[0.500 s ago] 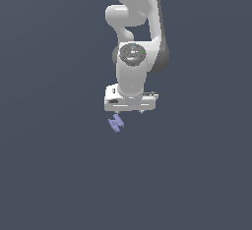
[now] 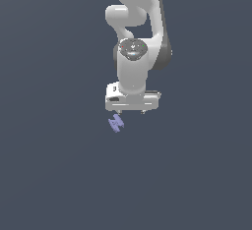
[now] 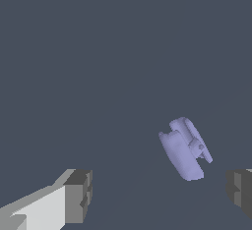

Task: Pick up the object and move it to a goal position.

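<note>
A: What does the lavender object (image 3: 184, 148) look like, sitting between the gripper (image 3: 160, 194) fingers?
B: Smooth, matt, plastic-looking, softly shaded.
A: And the fingers (image 3: 78, 194) themselves?
B: Dull grey pads on matt white bodies. The arm (image 2: 133, 67) above is smooth white with a faint sheen.

The Panda arm (image 2: 135, 37) is glossy white with rounded links, dark grey joint bands and a grey cap bearing small red and green marks. Its gripper (image 2: 131, 111) has a white boxy body; the fingers (image 3: 78, 196) end in dark grey ridged pads.
</note>
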Available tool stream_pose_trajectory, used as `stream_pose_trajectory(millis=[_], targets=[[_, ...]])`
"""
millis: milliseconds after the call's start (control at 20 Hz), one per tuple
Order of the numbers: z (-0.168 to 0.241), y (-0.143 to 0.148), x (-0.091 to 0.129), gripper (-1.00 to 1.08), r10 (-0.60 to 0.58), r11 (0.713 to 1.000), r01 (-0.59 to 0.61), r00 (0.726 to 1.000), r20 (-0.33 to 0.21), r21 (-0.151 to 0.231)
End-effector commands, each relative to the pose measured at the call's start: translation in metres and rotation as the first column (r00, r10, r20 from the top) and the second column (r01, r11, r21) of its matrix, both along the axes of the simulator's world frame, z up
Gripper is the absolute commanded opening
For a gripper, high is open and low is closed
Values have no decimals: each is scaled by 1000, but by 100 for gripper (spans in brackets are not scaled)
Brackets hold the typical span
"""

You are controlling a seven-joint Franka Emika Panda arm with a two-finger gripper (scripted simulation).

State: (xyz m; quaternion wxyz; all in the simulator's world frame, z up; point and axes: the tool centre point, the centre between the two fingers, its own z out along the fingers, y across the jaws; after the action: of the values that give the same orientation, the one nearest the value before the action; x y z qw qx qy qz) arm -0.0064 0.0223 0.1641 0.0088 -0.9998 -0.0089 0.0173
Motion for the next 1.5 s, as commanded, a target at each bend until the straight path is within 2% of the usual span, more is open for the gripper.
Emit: stream_pose_trajectory(millis=[0, 400, 850, 1100, 1450], targets=[[2, 2, 1, 100, -7, 1000, 7, 1000, 5, 4], [-4, -4, 0, 100, 26, 1000, -26, 1000, 6, 2], [-24, -23, -4, 100, 151, 988, -151, 988, 15, -3], [-41, -38, -9, 100, 258, 966, -258, 966, 22, -7], [-63, -58, -17, 100, 394, 919, -394, 919, 29, -13]])
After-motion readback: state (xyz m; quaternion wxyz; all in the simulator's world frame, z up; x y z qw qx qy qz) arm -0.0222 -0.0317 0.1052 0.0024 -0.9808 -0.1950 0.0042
